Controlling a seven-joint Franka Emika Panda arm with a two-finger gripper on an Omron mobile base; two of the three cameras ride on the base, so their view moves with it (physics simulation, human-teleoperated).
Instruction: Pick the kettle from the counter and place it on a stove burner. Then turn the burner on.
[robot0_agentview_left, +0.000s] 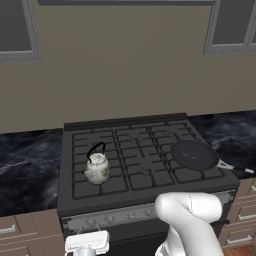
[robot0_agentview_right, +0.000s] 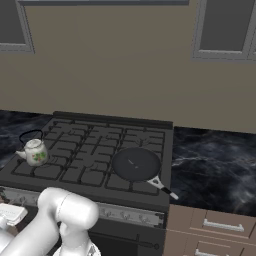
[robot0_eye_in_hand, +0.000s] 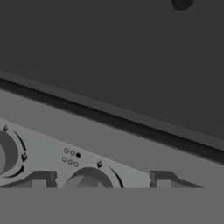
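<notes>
Hand view has the pincer (robot0_eye_in_hand: 100, 183) up against the stove's grey knob strip (robot0_eye_in_hand: 65, 131), its dark fingertips (robot0_eye_in_hand: 41, 179) standing apart on either side of a round knob (robot0_eye_in_hand: 89, 179); whether they touch it I cannot tell. Kettle (robot0_agentview_left: 97, 167) sits upright on the front-left stove burner (robot0_agentview_left: 95, 180), well apart from the frying pan (robot0_agentview_left: 194, 155).

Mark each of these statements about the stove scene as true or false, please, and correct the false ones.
1. The kettle stands on a front left stove burner. True.
2. The frying pan lies on the counter. False: it sits on the stove, on the right side, with only its handle reaching out over the counter.
3. The gripper is at a knob on the grey front strip. True.
4. The gripper holds the kettle. False: the kettle stands free on the grate.
</notes>
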